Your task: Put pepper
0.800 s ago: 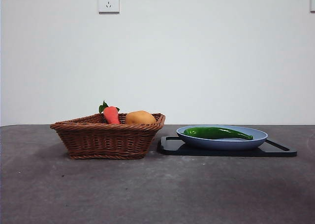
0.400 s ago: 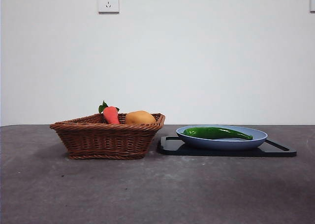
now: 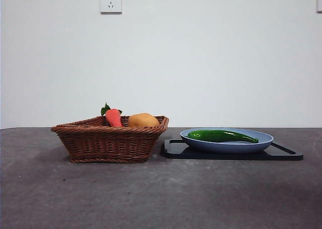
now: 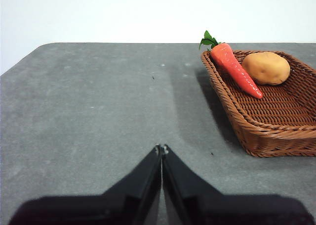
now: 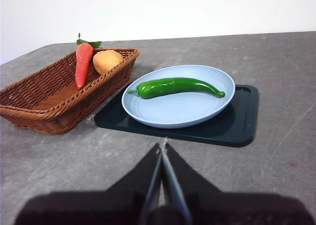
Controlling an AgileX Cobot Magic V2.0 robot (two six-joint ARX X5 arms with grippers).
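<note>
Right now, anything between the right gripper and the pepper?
Nothing visible. The pepper lies uncovered on the blue plate, with bare table and the black tray's near edge between it and the right gripper, whose jaws are shut.

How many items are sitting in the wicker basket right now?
2: a carrot leaning along the basket's side wall, and a rounded orange-yellow fruit beside it at the same end. Nothing else shows inside.

Glossy green pepper (image 3: 222, 136) lying flat across blue plate (image 3: 261, 144); slightly curved
</note>
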